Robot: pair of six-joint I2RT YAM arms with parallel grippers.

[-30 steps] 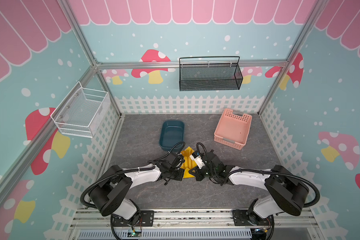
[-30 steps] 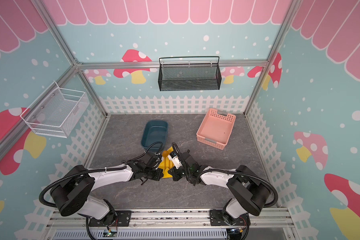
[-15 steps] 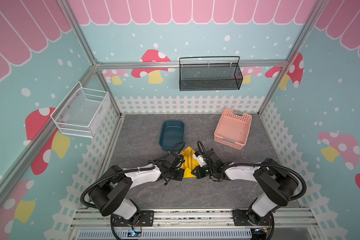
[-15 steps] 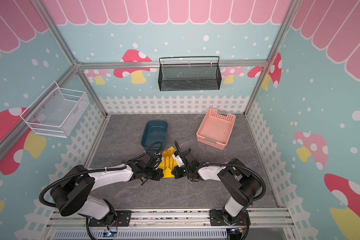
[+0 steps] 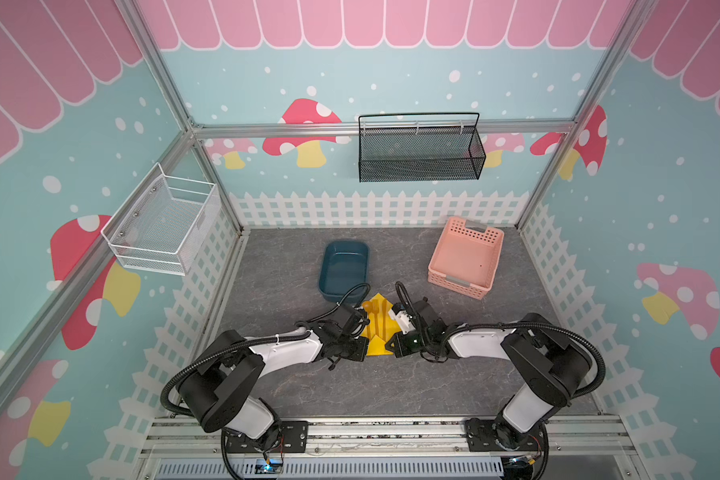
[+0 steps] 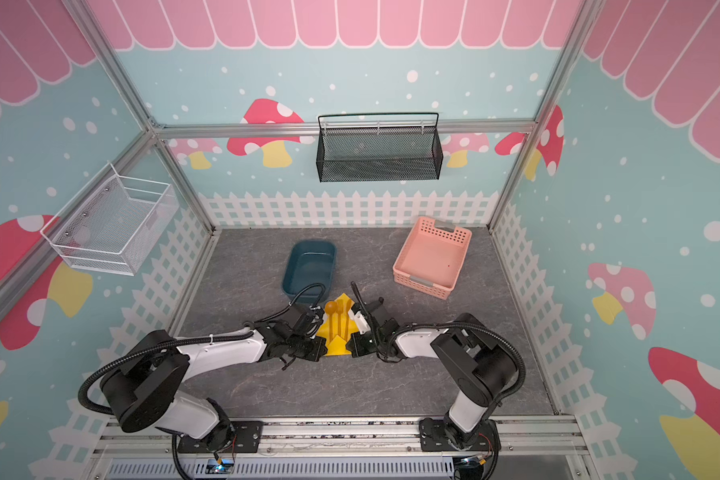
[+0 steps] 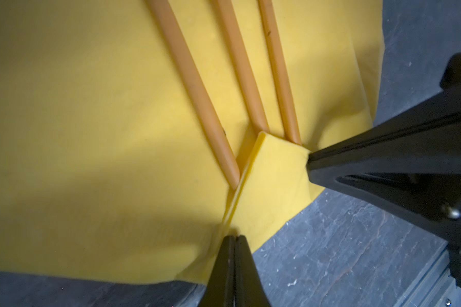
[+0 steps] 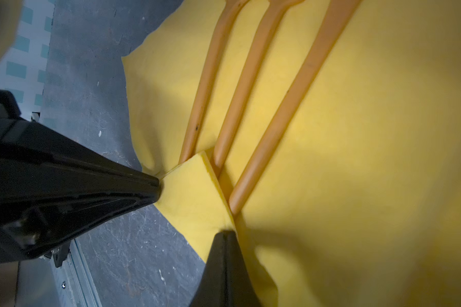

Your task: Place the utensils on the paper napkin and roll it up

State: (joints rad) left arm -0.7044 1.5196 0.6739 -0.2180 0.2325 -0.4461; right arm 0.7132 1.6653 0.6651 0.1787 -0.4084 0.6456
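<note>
The yellow paper napkin lies as a diamond on the grey floor between my two arms. On it three orange utensils lie side by side, heads toward the back. The napkin's near corner is folded up over the handle ends. My left gripper is shut on one end of that fold. My right gripper is shut on the other end, tip facing tip.
A dark blue tub stands just behind the napkin. Farther right is a pink perforated basket. A black mesh basket hangs on the back wall, a white wire basket on the left wall.
The right arm's elbow swung inward. Both grippers stayed shut at the napkin's near corner, and the utensils did not move.
</note>
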